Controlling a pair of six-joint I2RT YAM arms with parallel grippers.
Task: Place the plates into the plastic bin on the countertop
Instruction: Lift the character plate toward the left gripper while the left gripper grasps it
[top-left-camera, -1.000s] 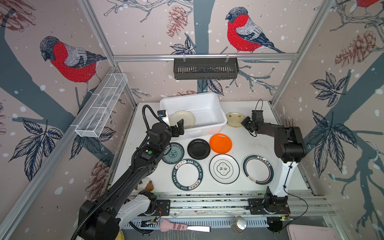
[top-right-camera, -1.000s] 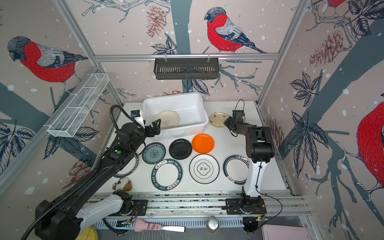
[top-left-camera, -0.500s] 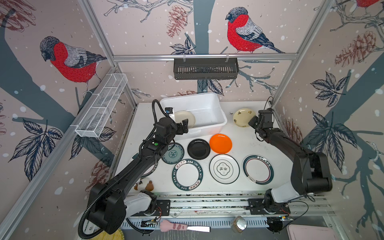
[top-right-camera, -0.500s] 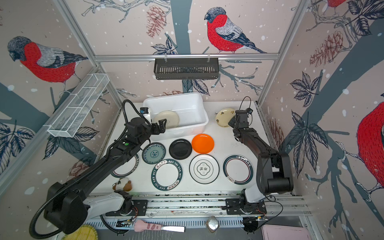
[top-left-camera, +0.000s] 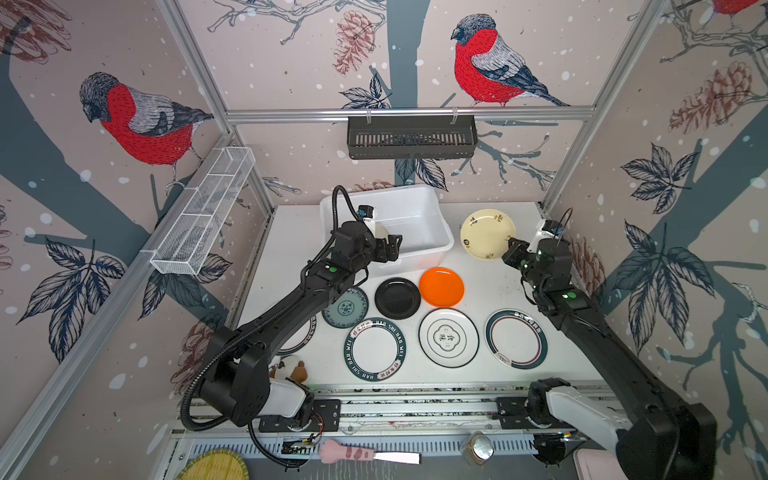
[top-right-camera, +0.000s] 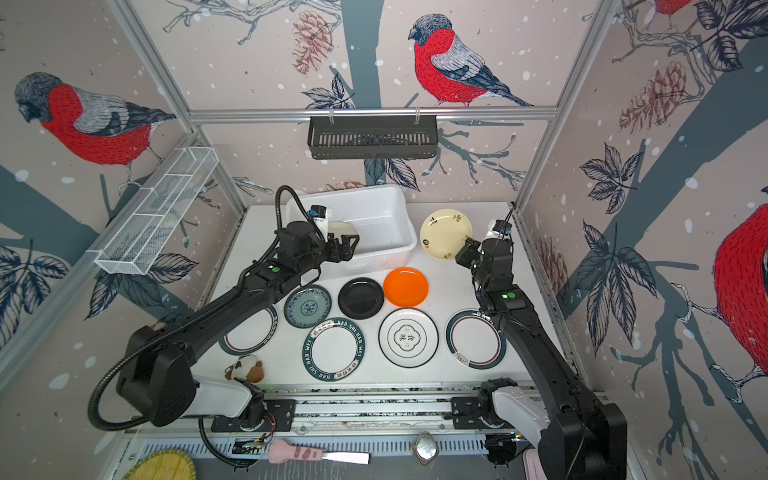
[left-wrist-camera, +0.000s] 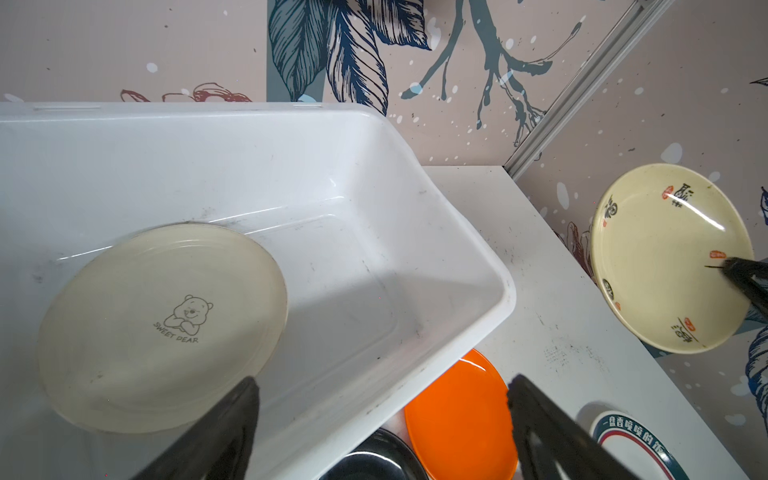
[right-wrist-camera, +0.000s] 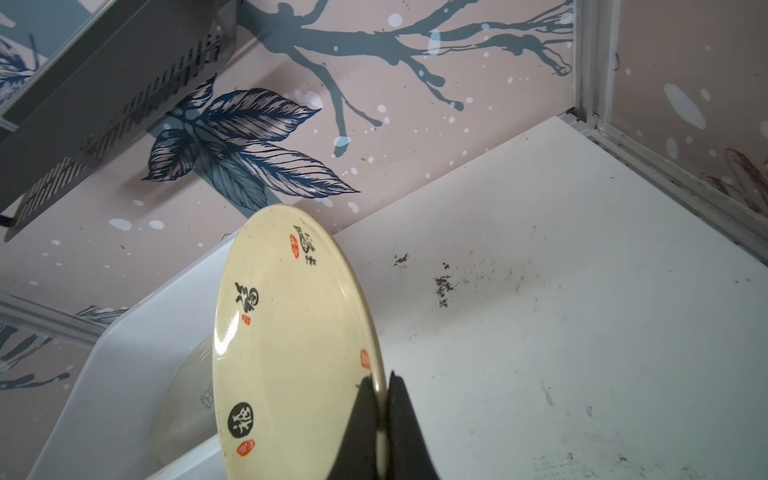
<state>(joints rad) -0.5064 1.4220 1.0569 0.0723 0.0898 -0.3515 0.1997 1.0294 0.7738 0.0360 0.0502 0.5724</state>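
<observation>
The white plastic bin stands at the back of the countertop with a cream bear-print plate lying in it. My left gripper hangs open and empty over the bin's front rim. To the right of the bin, my right gripper is shut on the rim of a cream plate with characters, held tilted above the countertop. Flat on the countertop lie orange, black and teal plates. Nearer the front are three white plates with dark rims. Another plate is half hidden under the left arm.
A black slotted basket hangs on the back rail. A white wire rack is fixed to the left wall. A small plush toy sits at the front left. Below the front rails lie a yellow mat and a pink-handled knife.
The right gripper has raised the cream plate with characters off the countertop and tilted it up. The left gripper has moved right along the bin's front rim, still open.
</observation>
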